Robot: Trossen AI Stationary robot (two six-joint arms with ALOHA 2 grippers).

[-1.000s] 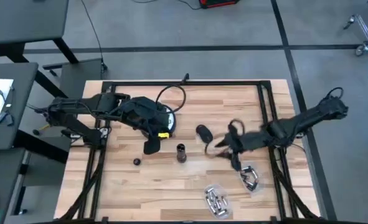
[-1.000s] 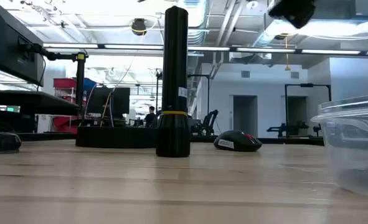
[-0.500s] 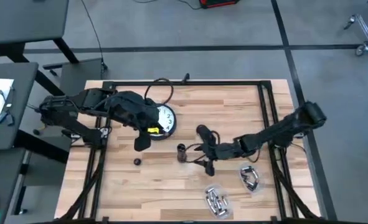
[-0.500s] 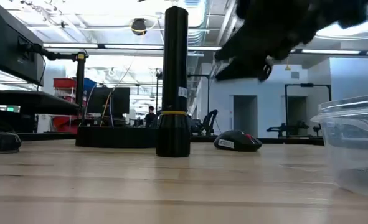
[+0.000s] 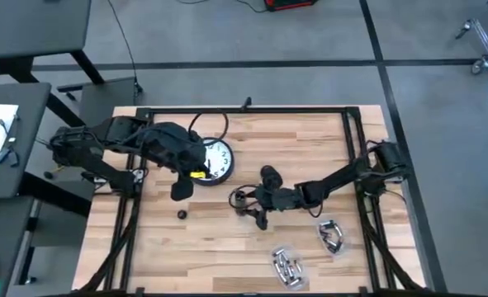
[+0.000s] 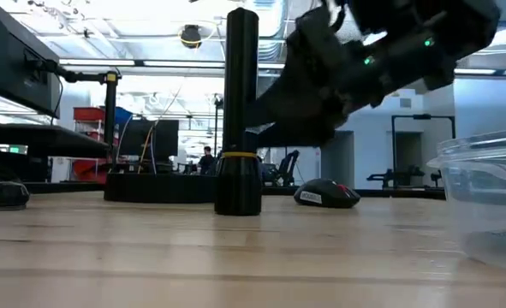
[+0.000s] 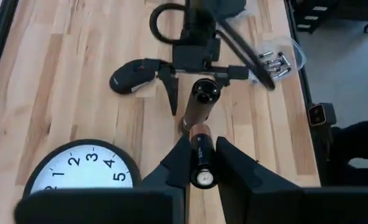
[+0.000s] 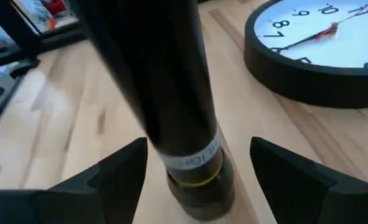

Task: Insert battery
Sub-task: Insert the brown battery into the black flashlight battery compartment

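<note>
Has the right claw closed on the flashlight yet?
No. In the right wrist view the right claw is open, its fingers standing on either side of the upright flashlight with gaps showing.

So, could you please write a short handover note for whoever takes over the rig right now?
Left claw: shut on the battery, held above the table near the clock.
Right claw: open, fingers on either side of the upright flashlight at mid-table, not yet closed on it.
Done: battery picked up.
Left: steady the flashlight, bring the battery over its open top and insert it. The small cap lies loose on the table; spare batteries sit in the container at the near edge.
</note>
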